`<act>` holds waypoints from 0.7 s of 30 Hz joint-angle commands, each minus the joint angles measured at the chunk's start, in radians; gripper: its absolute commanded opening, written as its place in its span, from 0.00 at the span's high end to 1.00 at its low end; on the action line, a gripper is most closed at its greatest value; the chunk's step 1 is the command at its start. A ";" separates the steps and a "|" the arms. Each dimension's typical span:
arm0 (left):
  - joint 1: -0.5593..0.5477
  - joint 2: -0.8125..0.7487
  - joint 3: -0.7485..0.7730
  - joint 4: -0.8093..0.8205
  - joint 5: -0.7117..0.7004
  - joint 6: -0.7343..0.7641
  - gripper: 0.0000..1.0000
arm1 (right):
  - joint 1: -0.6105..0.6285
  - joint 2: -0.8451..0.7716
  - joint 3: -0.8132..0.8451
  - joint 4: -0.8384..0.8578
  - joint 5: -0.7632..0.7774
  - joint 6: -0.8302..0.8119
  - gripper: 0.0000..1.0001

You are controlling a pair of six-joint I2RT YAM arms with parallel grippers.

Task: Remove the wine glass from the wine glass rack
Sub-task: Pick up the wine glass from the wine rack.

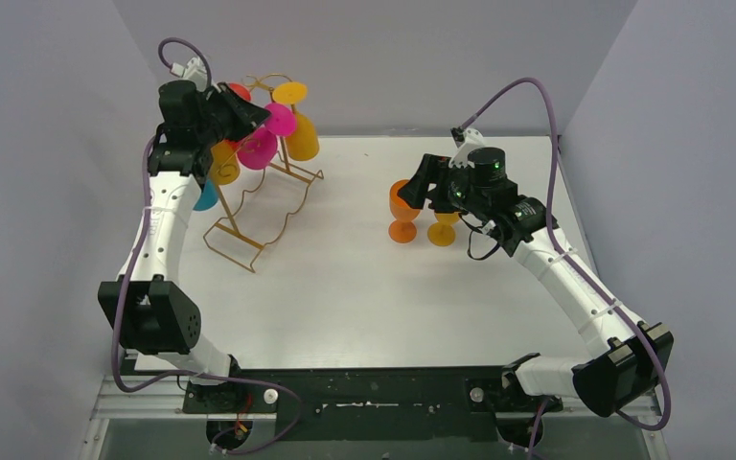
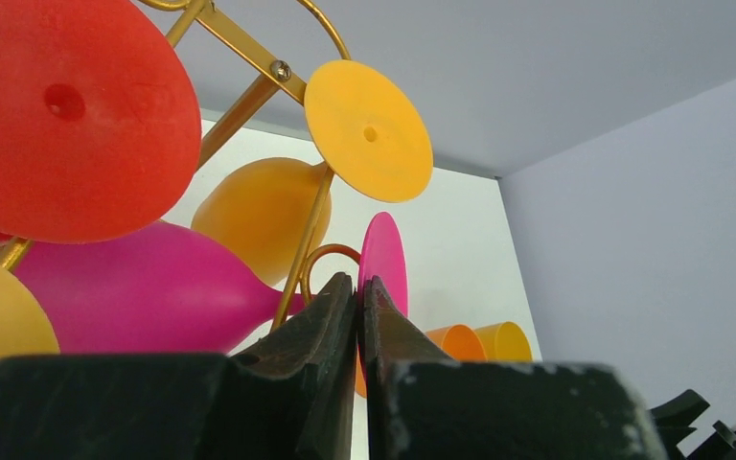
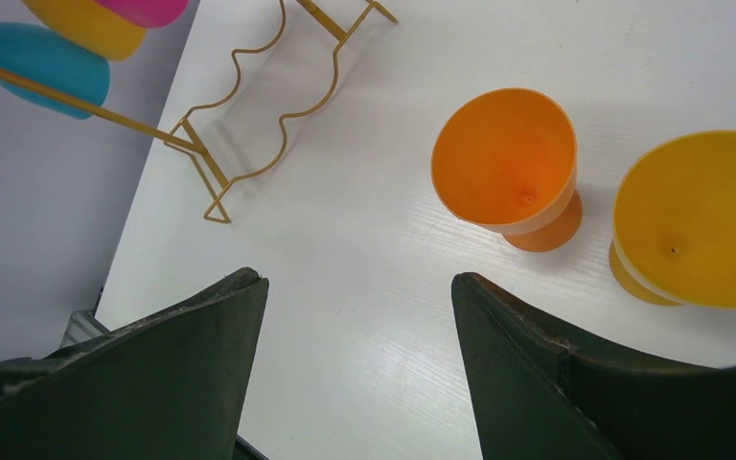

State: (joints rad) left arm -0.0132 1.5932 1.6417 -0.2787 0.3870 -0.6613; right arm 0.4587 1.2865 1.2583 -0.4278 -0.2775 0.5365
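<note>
The gold wire wine glass rack stands at the back left; its rails also show in the left wrist view and the right wrist view. Several plastic wine glasses hang on it upside down. My left gripper is up at the top of the rack, shut on the thin edge of the foot of a pink wine glass, whose bowl hangs to the left. My right gripper is open and empty above the table.
A red glass, a yellow-orange glass and a teal glass hang on the rack too. An orange glass and a yellow glass stand upright beside the right gripper. Grey walls close in on both sides.
</note>
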 commanded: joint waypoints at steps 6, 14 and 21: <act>0.008 -0.051 -0.022 0.084 0.084 -0.041 1.00 | -0.003 -0.015 0.008 0.024 0.002 -0.001 0.28; 0.009 -0.073 -0.072 0.132 0.146 -0.078 1.00 | -0.002 -0.016 0.005 0.026 0.000 0.005 0.28; 0.008 -0.096 -0.109 0.219 0.201 -0.124 1.00 | -0.003 -0.013 -0.003 0.041 -0.016 0.018 0.28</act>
State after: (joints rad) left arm -0.0113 1.5520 1.5326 -0.1783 0.5289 -0.7559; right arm 0.4587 1.2865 1.2583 -0.4274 -0.2794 0.5415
